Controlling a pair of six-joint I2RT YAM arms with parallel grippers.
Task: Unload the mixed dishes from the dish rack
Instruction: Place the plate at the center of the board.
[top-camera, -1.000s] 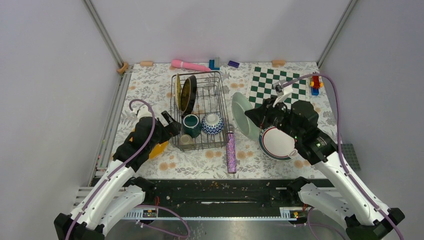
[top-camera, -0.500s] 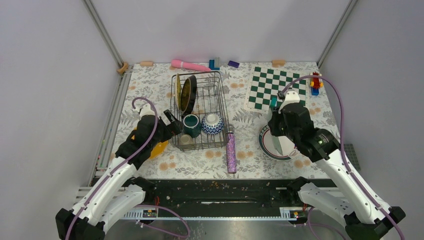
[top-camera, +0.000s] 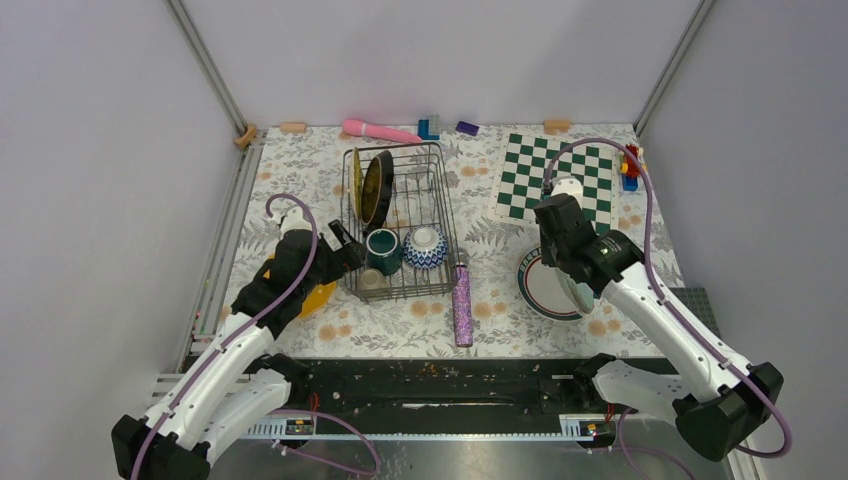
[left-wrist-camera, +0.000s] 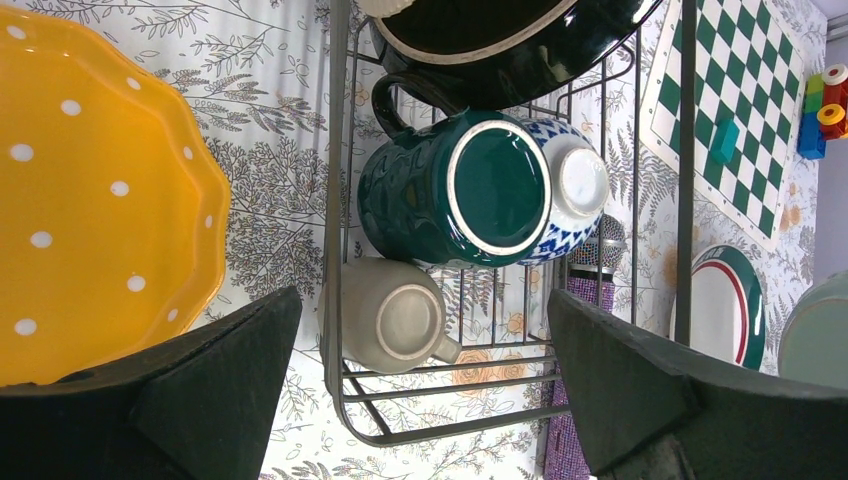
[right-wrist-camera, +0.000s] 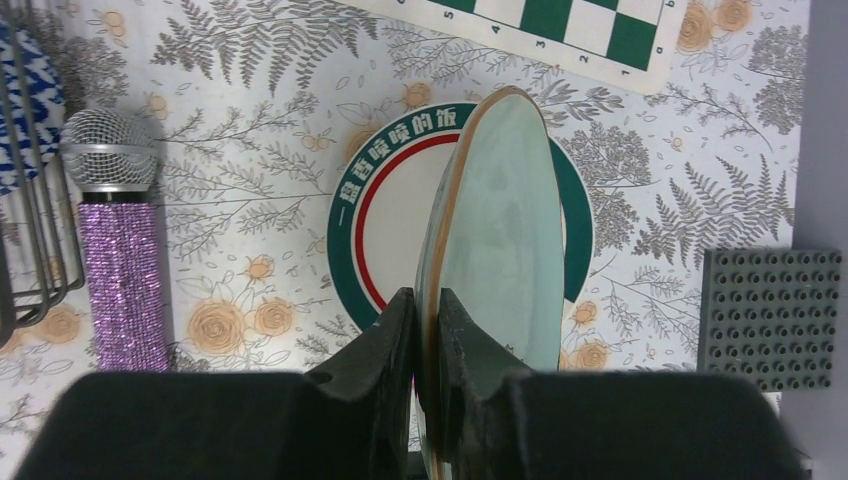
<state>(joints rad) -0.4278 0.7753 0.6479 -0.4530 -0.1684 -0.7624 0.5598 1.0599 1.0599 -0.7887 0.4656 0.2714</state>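
Observation:
The black wire dish rack (top-camera: 437, 200) holds a dark plate (top-camera: 378, 187) and a yellowish plate (top-camera: 355, 185) upright at its far end. At its near end sit a teal mug (left-wrist-camera: 455, 190), a blue patterned bowl (left-wrist-camera: 578, 185) and a small grey cup (left-wrist-camera: 390, 315). My left gripper (left-wrist-camera: 422, 305) hangs open just above the grey cup, at the rack's near left corner. A yellow dotted plate (left-wrist-camera: 90, 190) lies on the table beside it. My right gripper (right-wrist-camera: 427, 310) is shut on a pale green plate (right-wrist-camera: 505, 230), held edge-up over the white green-red-rimmed plate (right-wrist-camera: 390, 215).
A glittery purple microphone (top-camera: 462, 300) lies right of the rack. The green-white chessboard (top-camera: 555, 175) is at the back right, with toy blocks (top-camera: 630, 165) beyond it. A grey studded baseplate (right-wrist-camera: 770, 315) lies right of the white plate. A pink object (top-camera: 378, 130) lies by the back wall.
My right arm carried the pale green plate rightward from beside the rack and turned it edge-up over the white plate. The left arm has barely shifted.

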